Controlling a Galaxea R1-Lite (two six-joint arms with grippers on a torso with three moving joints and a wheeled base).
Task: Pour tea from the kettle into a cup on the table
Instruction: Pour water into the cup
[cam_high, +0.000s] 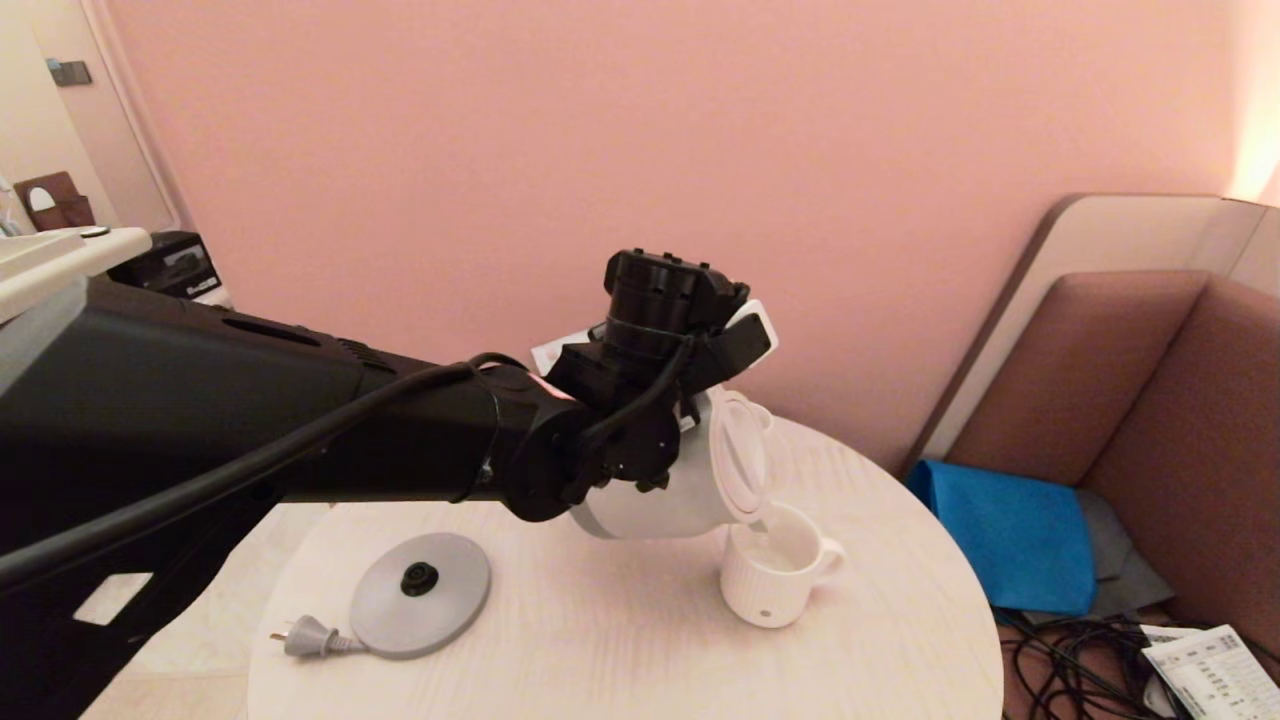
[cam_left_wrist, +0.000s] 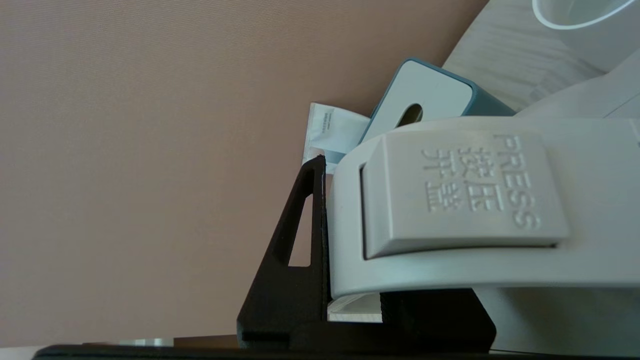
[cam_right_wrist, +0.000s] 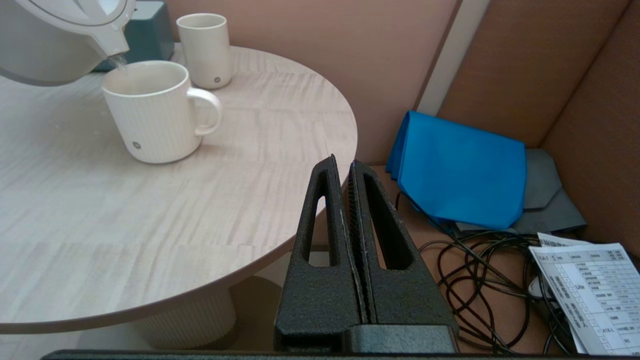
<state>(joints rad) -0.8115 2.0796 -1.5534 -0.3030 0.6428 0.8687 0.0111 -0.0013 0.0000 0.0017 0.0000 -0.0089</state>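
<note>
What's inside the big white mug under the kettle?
The kettle, tipped over by the left claw, sends a thin stream into the cup. Pale liquid shows inside; how deep it is cannot be seen past the rim.

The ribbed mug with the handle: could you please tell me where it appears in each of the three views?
Head view: the cup stands right of centre, under the kettle spout.
Left wrist view: it is not in view.
Right wrist view: upper left.
Shared landmark: the kettle.
</note>
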